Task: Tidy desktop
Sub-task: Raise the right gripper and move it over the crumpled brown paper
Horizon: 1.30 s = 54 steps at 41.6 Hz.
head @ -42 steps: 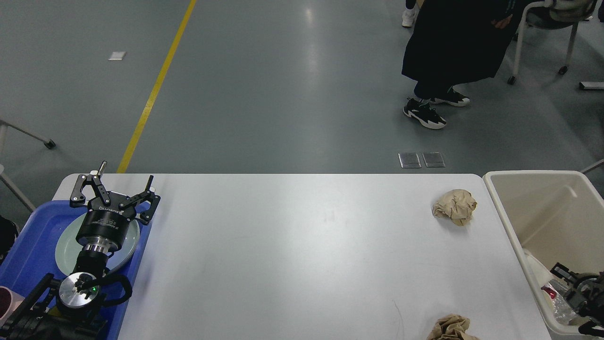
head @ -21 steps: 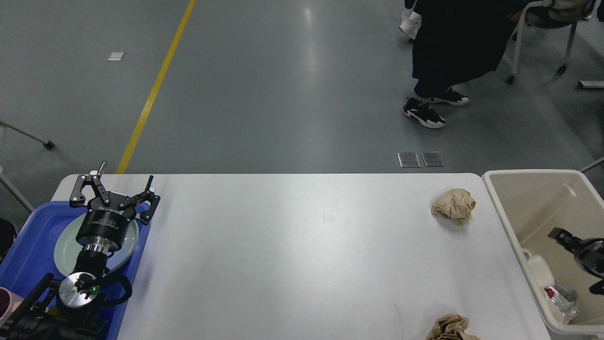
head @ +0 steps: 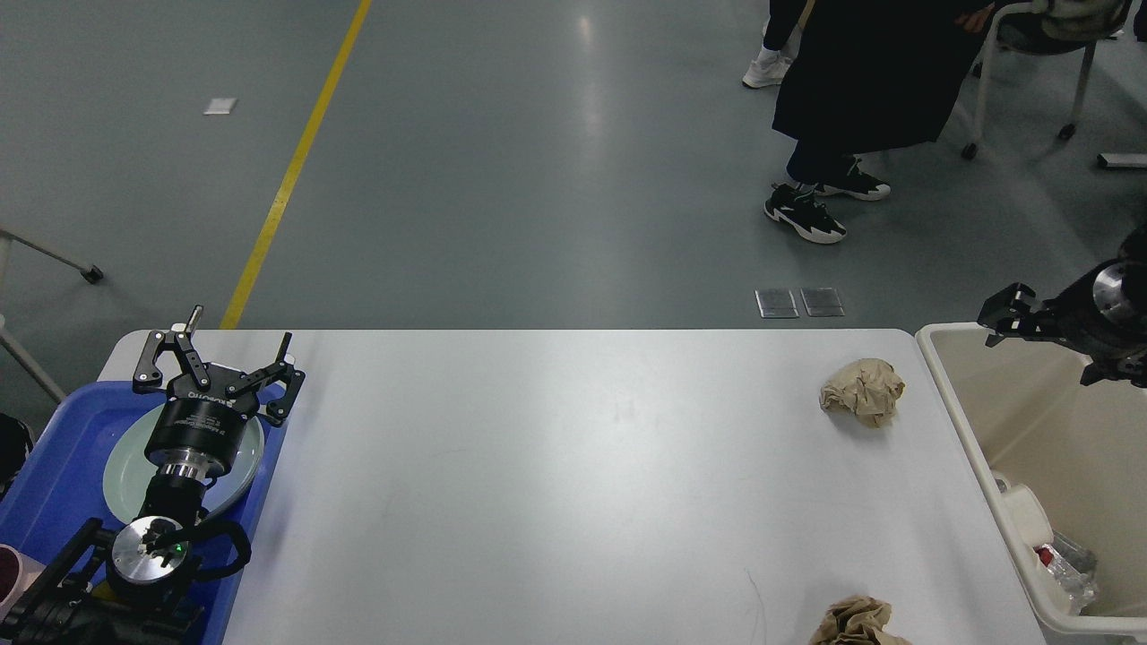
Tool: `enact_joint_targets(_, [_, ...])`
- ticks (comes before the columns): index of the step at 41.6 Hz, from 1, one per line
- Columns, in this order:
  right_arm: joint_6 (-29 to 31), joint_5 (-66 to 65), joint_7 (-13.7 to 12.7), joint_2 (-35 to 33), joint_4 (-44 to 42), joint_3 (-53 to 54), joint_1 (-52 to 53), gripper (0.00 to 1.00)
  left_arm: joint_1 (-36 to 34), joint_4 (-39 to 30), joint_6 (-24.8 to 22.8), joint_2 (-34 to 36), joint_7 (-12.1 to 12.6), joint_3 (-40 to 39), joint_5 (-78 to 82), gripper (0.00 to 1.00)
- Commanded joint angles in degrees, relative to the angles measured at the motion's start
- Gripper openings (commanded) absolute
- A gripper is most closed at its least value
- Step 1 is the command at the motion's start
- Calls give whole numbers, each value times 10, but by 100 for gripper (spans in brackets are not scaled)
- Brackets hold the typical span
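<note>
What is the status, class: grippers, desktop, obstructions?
Left gripper open over tray plate. Right gripper above bin, state unclear. Desktop: two paper wads.

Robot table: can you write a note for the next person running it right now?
Left gripper: open, empty, above the pale green round plate in the blue plastic tray.
Right gripper: cannot tell whether open, over the far rim of the cream plastic bin.
Done: some rubbish lies in the bin.
Left: two crumpled brown paper balls on the white desktop, one far right, one at the near edge.
</note>
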Motion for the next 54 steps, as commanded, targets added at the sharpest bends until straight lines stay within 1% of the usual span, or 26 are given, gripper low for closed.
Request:
enact_joint_targets(1, [84,1,-23,28,70,1,115,100,0,0,0,0,0,0,0,96])
enact_joint_targets(3, [103,2,-23,31,100,5,153,100,1,0,0,0,0,0,0,96])
enact_joint_targets(6, [110,3,-23,33,153,8,210,100,0,0,0,0,0,0,0,96])
enact_joint_targets(7, [109,3,-23,34,215,21,259,100,1,0,0,0,0,0,0,96])
enact_joint_targets(9, [109,3,-23,39,251,33,285,100,0,0,0,0,0,0,0,96])
enact_joint_targets(13, [109,6,-23,55,305,44,326,100,1,0,0,0,0,0,0,96])
enact_joint_targets(19, [105,12,-23,67,363,54,372,100,1,0,0,0,0,0,0,96])
enact_joint_targets(37, [105,14,-23,77,366,65,375,100,0,0,0,0,0,0,0,96])
enact_joint_targets(43, [105,49,-23,72,366,68,371,100,0,0,0,0,0,0,0,96])
enact_joint_targets(48, [98,53,-24,77,366,68,349,100,0,0,0,0,0,0,0,96])
enact_joint_targets(51, [90,50,-28,82,366,68,344,100,0,0,0,0,0,0,0,96])
enact_joint_targets(54, [83,46,-44,86,364,70,335,100,0,0,0,0,0,0,0,96])
